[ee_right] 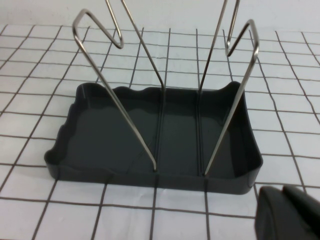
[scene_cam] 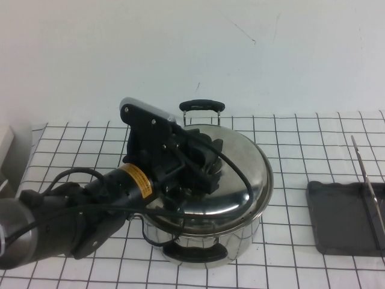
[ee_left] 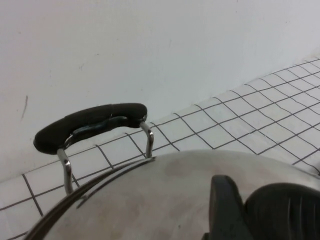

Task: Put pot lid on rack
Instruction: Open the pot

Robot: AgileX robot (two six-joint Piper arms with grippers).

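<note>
The shiny domed pot lid (scene_cam: 243, 174) sits on the steel pot (scene_cam: 240, 244) at the table's middle. My left gripper (scene_cam: 202, 171) is over the lid's centre, closed around its black knob (ee_left: 282, 210). In the left wrist view one finger (ee_left: 225, 207) presses against the knob, with the lid's dome (ee_left: 150, 200) below it. The dark grey rack (scene_cam: 343, 220) with upright wire bars (scene_cam: 366, 180) lies at the right edge of the table. It fills the right wrist view (ee_right: 150, 135). My right gripper (ee_right: 283, 200) hangs just short of the rack's near corner, empty, fingers together. It is outside the high view.
The pot has two black handles, one at the far side (scene_cam: 202, 106) (ee_left: 90, 125) and one at the near side (scene_cam: 192, 253). A white wall stands behind the checkered table. A pale object (scene_cam: 5, 144) sits at the far left edge.
</note>
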